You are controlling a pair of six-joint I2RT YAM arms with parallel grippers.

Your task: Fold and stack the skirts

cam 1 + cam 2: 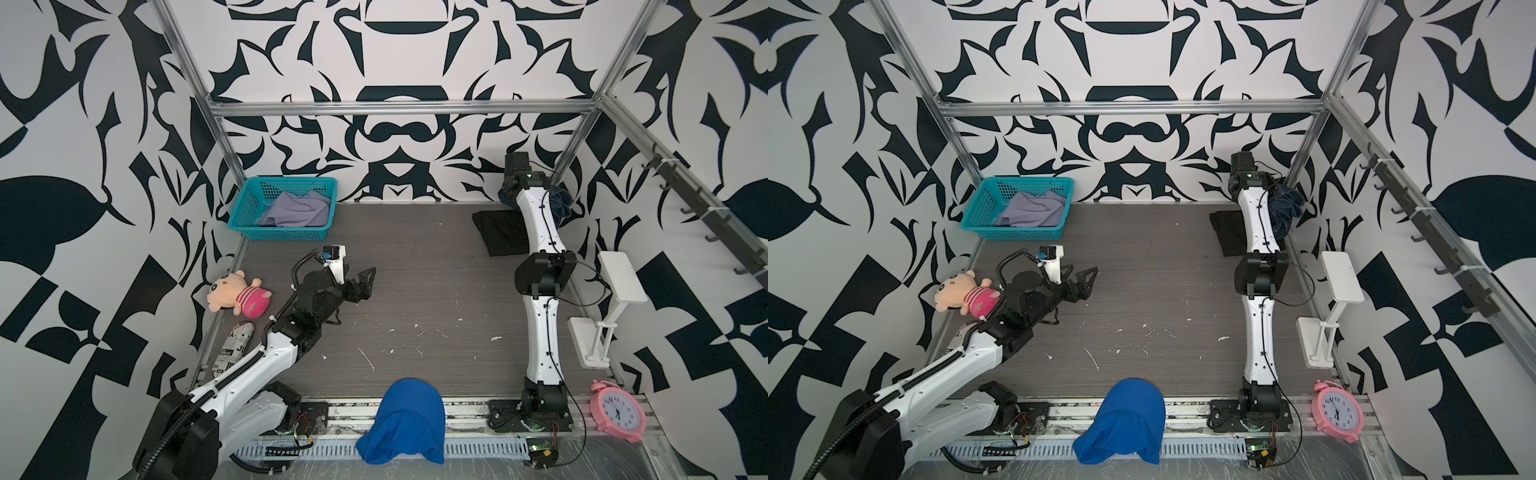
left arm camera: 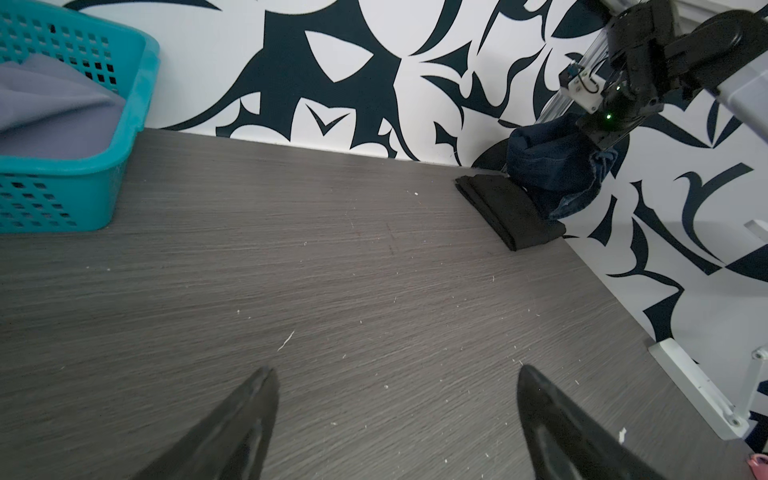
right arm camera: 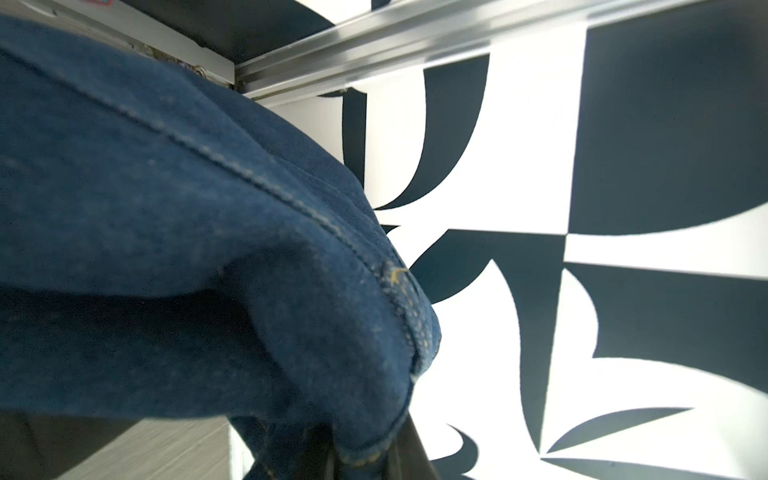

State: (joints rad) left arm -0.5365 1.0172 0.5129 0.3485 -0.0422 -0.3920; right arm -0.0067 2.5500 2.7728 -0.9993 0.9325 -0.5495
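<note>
Two hands differed: left hand (image 2: 397, 370) gaped empty over the grey surface (image 2: 291, 270), right hand (image 2: 590, 139) clenched the dangling dark blue denim skirt (image 3: 166, 208).

We look steeply down over the whole table (image 1: 436, 299) in both top views; both wrist cameras share the denim skirt (image 2: 548, 162), at one o'clock in the left view and close up on the left in the right view.

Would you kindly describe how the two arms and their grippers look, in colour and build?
Both arms have curved white link shells with black joint housings. The left arm carries a ribbed black hose; a thin black cable runs along the right arm. The left gripper has black, pointed, wedge-shaped fingers.
</note>
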